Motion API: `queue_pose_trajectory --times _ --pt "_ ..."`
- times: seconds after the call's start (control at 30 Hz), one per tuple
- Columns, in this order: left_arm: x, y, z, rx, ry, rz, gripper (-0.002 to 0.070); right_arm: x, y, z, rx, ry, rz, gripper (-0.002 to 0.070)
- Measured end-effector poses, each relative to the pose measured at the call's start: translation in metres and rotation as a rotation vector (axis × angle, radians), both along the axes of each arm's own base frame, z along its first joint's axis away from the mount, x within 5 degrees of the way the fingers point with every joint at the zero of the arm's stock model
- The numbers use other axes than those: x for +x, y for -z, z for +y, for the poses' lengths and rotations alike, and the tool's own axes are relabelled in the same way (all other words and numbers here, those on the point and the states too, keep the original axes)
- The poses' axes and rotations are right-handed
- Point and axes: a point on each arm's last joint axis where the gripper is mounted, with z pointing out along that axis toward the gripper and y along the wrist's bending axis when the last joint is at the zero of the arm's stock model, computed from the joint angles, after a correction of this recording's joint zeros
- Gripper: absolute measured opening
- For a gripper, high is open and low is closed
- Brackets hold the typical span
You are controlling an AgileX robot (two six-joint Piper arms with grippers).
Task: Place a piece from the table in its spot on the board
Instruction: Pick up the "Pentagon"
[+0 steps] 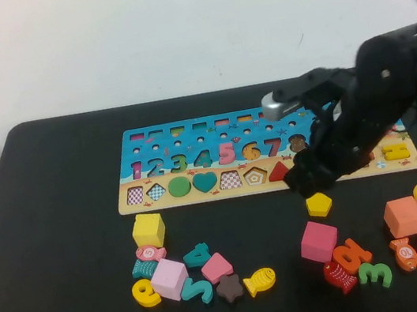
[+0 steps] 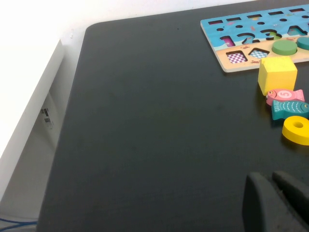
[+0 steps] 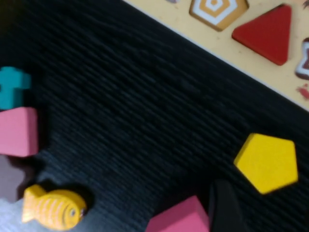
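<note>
1. Yellow pentagon piece (image 1: 319,204) lay flat on the black table (image 1: 64,252), just beside the board's (image 1: 199,196) sandy near edge, held by nothing.
2. Its place (image 1: 255,175), the pentagon hollow, stood empty between a checkered square hollow and the red triangle (image 1: 278,171).
3. Right gripper (image 1: 302,180) hovered just above the piece, over the board's near edge; whether its claw stood apart or together could not be told.
4. Left gripper (image 2: 275,203) hung high over bare table, well apart from the board; its finger spread could not be told.
5. Pink cube (image 1: 319,241) sat near the piece.
</note>
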Motion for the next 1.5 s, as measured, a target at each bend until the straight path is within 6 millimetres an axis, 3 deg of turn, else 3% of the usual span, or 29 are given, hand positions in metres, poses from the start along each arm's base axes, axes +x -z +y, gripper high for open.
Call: queue_pose_trajectory --times 0.33,0.87,1.17,1.5 --pt "0.000 0.000 0.000 0.000 0.000 0.000 -0.0002 0.026 0.029 0.007 -0.107 -0.001 0.053 0.0381" --pt "0.000 0.000 0.000 0.000 0.000 0.000 -0.0002 0.034 0.058 0.010 -0.114 0.062 0.113 0.0384" --pt "0.000 0.000 0.000 0.000 0.000 0.000 -0.0002 0.036 0.059 0.011 -0.113 0.062 0.107 0.0384" --pt "0.000 0.000 0.000 0.000 0.000 0.000 -0.0002 0.043 0.042 0.015 -0.106 0.054 0.094 0.0370"
